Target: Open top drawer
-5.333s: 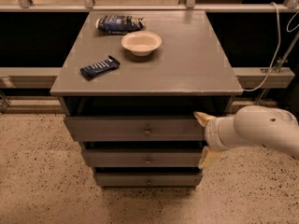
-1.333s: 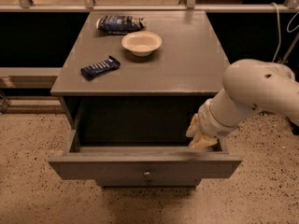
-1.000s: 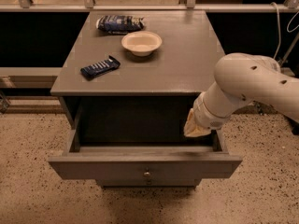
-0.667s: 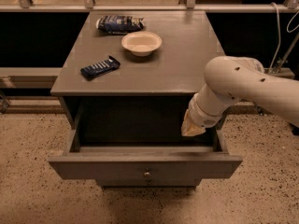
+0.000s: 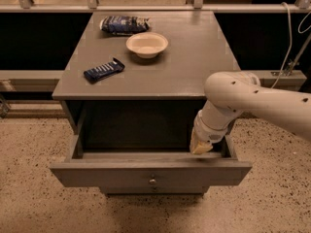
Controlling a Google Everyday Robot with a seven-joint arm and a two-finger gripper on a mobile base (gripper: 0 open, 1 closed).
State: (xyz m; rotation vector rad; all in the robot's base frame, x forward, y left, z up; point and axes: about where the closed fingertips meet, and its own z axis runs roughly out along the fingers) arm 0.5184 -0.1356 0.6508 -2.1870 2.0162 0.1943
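One claw (image 5: 200, 146) sits at the right end of the open top drawer (image 5: 107, 174), its spread unreadable.

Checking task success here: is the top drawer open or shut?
Open. The top drawer juts far out of the cabinet, its interior exposed. The gripper is inside its right end, behind the front panel.

The top drawer (image 5: 146, 171) stands pulled far out from under the counter (image 5: 194, 57), its dark inside open to view and its knob (image 5: 152, 181) centred on the front. The gripper (image 5: 200, 147) hangs inside the drawer's right end, just behind the front panel. On the counter sit 1 bowl (image 5: 146, 44), 1 blue bar (image 5: 103, 70) and 1 bag (image 5: 121, 24).
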